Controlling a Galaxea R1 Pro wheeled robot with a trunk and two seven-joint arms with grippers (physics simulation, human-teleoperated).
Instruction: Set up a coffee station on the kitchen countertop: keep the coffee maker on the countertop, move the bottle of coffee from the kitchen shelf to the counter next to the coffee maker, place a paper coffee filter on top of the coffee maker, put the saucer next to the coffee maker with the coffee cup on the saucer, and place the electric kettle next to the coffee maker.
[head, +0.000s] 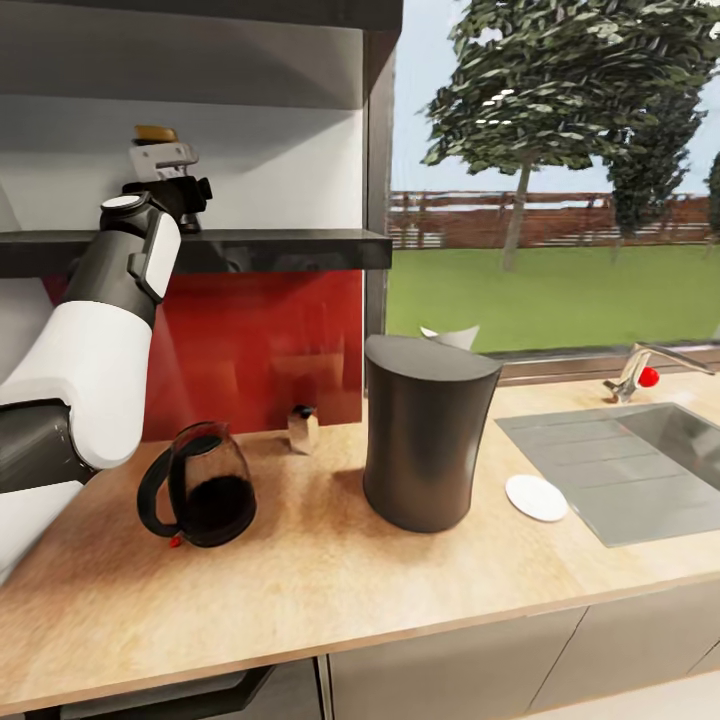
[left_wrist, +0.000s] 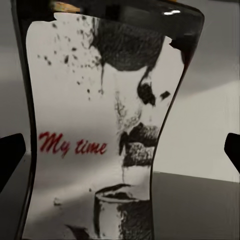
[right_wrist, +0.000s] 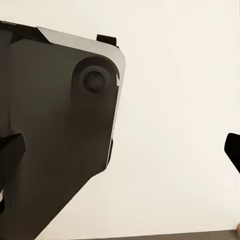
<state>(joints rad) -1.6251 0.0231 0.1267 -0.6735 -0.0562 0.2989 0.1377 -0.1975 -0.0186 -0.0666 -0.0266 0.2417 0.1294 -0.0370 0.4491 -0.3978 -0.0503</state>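
Note:
The bottle of coffee (head: 160, 152), dark with a brown-gold cap and a white label, stands on the dark kitchen shelf (head: 280, 250). My left gripper (head: 172, 182) is raised to it. In the left wrist view the bottle (left_wrist: 100, 130) sits between the spread fingertips (left_wrist: 10, 157), so the gripper (left_wrist: 120, 152) is open. On the light-wood countertop (head: 300, 590) stand the tall dark coffee maker (head: 430, 445), the smoky electric kettle (head: 200, 485) to its left, the white saucer (head: 536, 497) to its right and a small pale coffee cup (head: 303, 428). The white paper filter (head: 450, 336) peeks out behind the machine. My right gripper (right_wrist: 120, 150) is open and holds nothing.
A grey steel sink (head: 620, 470) with a tap (head: 640, 370) is set into the counter at the right. A red backsplash (head: 260, 350) runs under the shelf, and a cabinet hangs above it. A window looks onto grass and trees.

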